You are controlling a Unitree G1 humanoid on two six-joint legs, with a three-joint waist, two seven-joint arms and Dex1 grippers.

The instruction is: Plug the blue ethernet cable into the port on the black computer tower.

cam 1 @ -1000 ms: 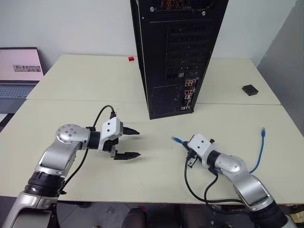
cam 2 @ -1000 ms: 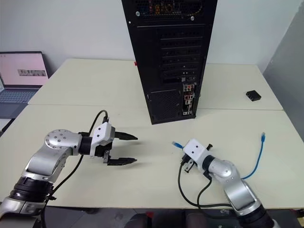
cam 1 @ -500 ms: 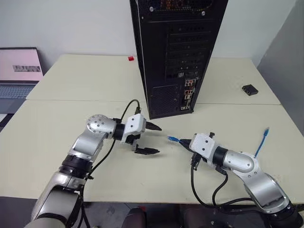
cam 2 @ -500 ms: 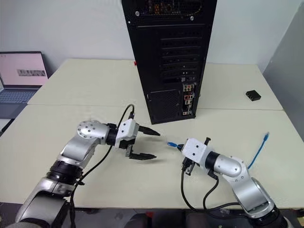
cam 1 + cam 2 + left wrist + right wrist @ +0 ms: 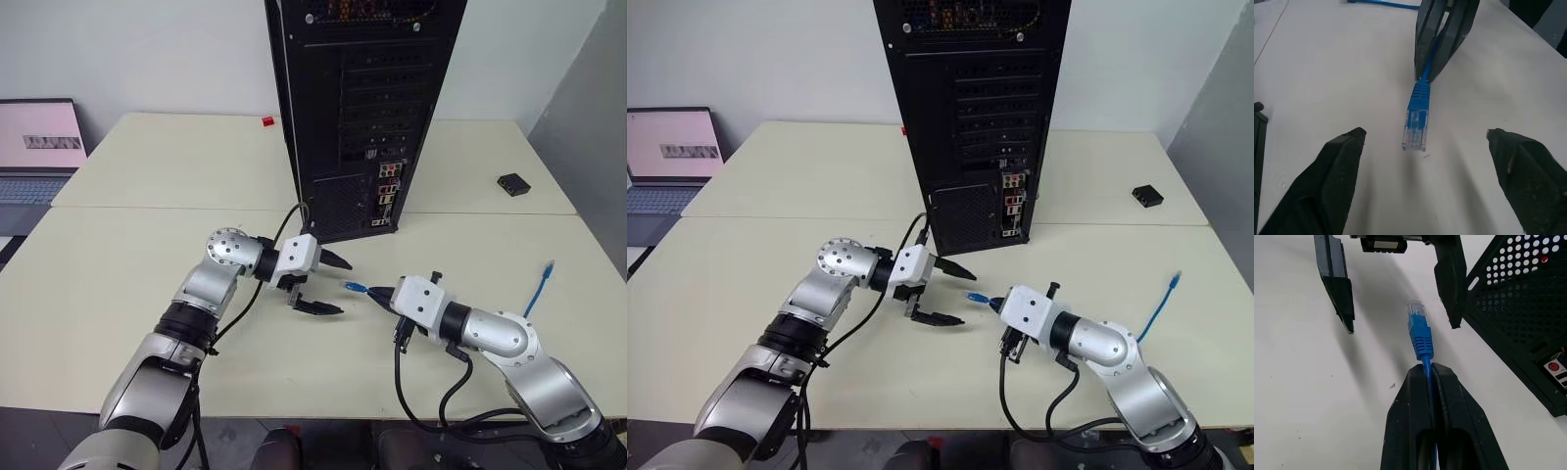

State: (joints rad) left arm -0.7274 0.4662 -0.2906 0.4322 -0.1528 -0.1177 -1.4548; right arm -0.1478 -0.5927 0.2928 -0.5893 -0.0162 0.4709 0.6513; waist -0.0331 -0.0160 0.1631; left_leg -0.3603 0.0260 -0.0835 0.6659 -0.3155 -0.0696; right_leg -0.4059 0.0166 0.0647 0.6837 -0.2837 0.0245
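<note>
Fingers first: on my left gripper [image 5: 328, 284] they are spread wide, facing the plug just in front of the black computer tower [image 5: 367, 117]. Pressed together, my right gripper [image 5: 1428, 369] pinches the blue ethernet cable [image 5: 1419, 335] behind its plug, above the surface [image 5: 147, 284].

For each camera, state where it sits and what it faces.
Head eyes: above, looking forward and down at the black computer tower, both arms showing.
Left wrist: along the open left gripper at the blue ethernet cable.
Right wrist: along the right gripper, shut on that cable.
Shared: every view shows the plug.
</note>
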